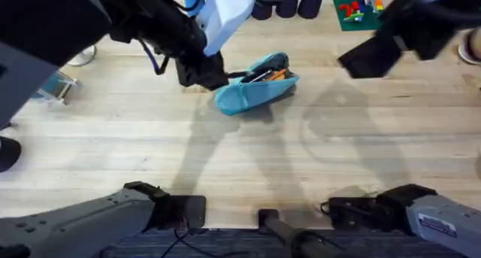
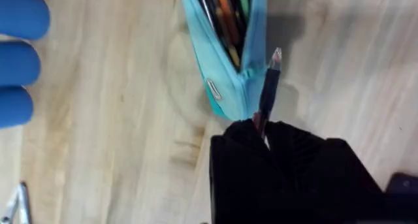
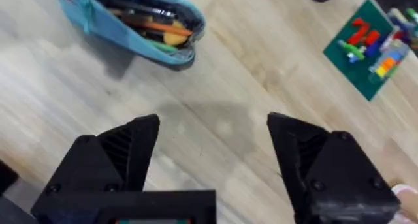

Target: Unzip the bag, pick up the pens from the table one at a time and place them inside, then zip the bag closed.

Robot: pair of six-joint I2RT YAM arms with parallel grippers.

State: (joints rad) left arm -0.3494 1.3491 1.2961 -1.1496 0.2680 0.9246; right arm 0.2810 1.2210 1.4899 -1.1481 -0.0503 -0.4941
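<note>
Pale plank grain runs across the table, and the bag lies on it toward 12 o'clock of the overhead view, just past the centre. It rests on its side, slanted, its zipper open along the upper edge. Pens fill the opening: orange, dark and green barrels lie packed lengthwise inside.

At the bag's 9 o'clock end sits the left claw, its black fingers pressed together on a dark pen with a reddish section near the grip and a silvery tip. From the left wrist camera, that pen's tip points at the open end of the bag, just beside the zipper's edge; whether it touches the fabric I cannot tell.

Off at 2 o'clock from the bag, the right claw hangs above the table, well apart from it. Its own camera shows the 2 fingers spread wide with bare wood between them.

A green plate carrying small coloured bricks lies at the far edge, around 1 o'clock, and dark blue cups stand beside it
</note>
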